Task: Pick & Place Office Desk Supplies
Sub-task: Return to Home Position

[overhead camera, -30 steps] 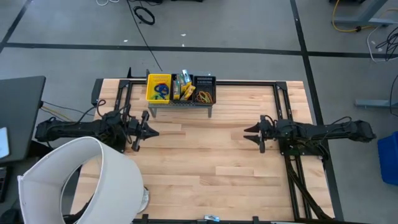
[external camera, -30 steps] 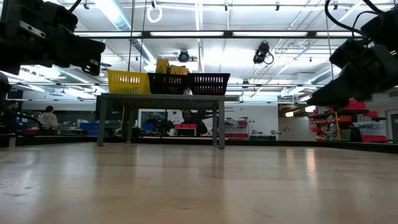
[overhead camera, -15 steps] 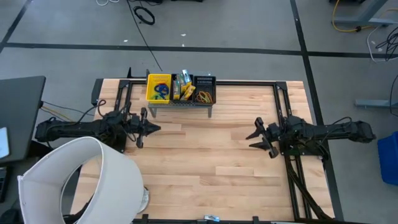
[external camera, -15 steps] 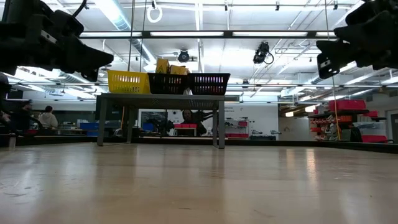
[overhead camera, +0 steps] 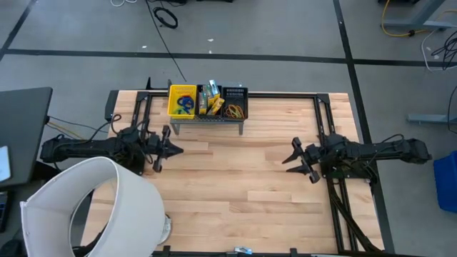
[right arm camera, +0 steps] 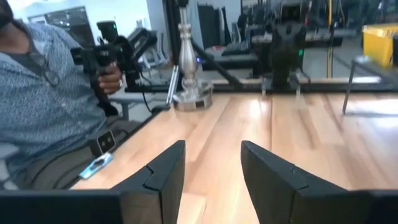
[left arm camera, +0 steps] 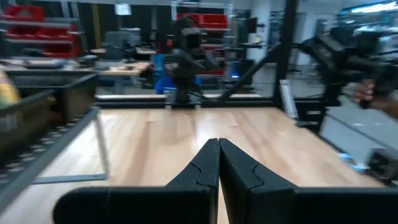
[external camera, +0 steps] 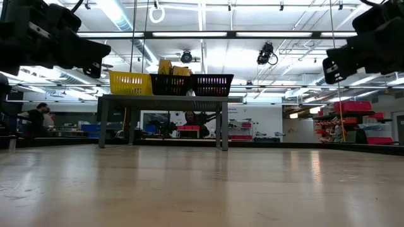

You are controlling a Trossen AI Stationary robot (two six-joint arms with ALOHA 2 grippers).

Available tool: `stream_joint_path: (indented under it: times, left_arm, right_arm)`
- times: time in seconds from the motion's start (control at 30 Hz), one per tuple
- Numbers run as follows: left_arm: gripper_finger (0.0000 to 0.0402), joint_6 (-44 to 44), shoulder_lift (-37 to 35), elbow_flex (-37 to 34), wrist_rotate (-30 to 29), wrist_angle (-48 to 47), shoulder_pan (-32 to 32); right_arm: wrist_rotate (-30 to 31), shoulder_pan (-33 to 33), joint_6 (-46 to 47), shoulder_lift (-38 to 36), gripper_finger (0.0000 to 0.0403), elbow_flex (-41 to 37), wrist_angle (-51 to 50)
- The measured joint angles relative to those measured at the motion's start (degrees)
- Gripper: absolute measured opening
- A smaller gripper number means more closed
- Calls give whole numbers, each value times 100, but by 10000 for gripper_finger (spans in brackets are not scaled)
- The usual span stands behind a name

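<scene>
A: Where are the desk supplies?

B: All binned on the shelf [overhead camera: 207, 120] at the far edge of the table [overhead camera: 243, 207]. There are three bins in a row. One yellow bin [overhead camera: 172, 100] holds blue and green elastic loops [overhead camera: 184, 105]. Then come two black bins [overhead camera: 235, 90] — crayon boxes [overhead camera: 211, 98] stand in the middle one, and orange and tan loops lie in the end one. I can't count the boxes or loops singly.

A: And the claws?

B: Two, both carrying nothing. The left claw [overhead camera: 175, 149] has its fingers pressed together. The right claw [overhead camera: 297, 160] stands parted with a clear gap. They face each other across bare wood, well apart.

A: Which way is the shelf from them?

B: Beyond both, its long axis running side to side — nearer the left claw, which hangs just in front of the shelf's left end. Nothing looks left to fetch, so I judge the next move is only folding each arm back to its own side, away from the shelf.
</scene>
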Motion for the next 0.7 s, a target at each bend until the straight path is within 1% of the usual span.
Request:
stream_joint_path:
  times: [0.13,0.2,0.7]
  left_arm:
    - [8,204,0,1,-443,14,0]
    - [8,201,0,1,-557,16,0]
    - [9,187,0,3,-575,16,0]
  right_arm:
    - [14,0,127,2,165,0,-261]
    - [14,0,129,0,165,0,-276]
    - [16,0,129,0,165,0,-276]
